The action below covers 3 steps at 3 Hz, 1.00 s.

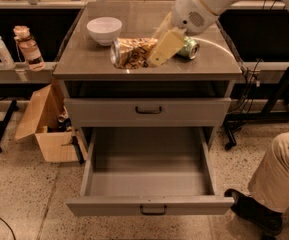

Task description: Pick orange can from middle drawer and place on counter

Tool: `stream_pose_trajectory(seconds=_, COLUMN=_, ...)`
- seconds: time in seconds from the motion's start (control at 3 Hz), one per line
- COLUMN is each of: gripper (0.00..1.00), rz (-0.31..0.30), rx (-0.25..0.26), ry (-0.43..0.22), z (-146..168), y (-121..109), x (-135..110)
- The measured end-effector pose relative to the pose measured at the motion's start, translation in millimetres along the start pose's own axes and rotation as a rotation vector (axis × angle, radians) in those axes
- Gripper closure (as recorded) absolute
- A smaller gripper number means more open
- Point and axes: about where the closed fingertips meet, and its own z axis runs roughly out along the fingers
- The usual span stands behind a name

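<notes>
Gripper (149, 55): low over the table's (211, 68) front centre, clamped on the orange can (130, 52); the arm slants in from the upper right.
Rear left: white bowl (104, 30), near the can's end.
Right of gripper: green can (188, 48), just behind the fingers.
Free table: front-left corner and front-right strip.
Middle drawer (149, 183): stands open, tray reachable from above.
Floor: cardboard box (48, 131) on the left; person's leg (279, 176) near the drawer's right front corner.
</notes>
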Motion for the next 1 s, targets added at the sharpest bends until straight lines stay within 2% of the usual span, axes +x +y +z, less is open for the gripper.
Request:
stream_pose_trajectory(seconds=0.33, gripper=1.0, rz=-0.009, rx=-0.01, ry=-0.001, z=13.9, y=-15.6, x=-16.9)
stream_pose_trajectory(seconds=0.67, gripper=1.0, rz=0.023, rx=0.045, ry=0.039, z=30.1, y=-60.6, x=-20.0)
stream_pose_trajectory(seconds=1.0, gripper=1.0, rz=0.057, rx=0.107, ry=0.074, z=29.5, y=-93.6, x=-14.7)
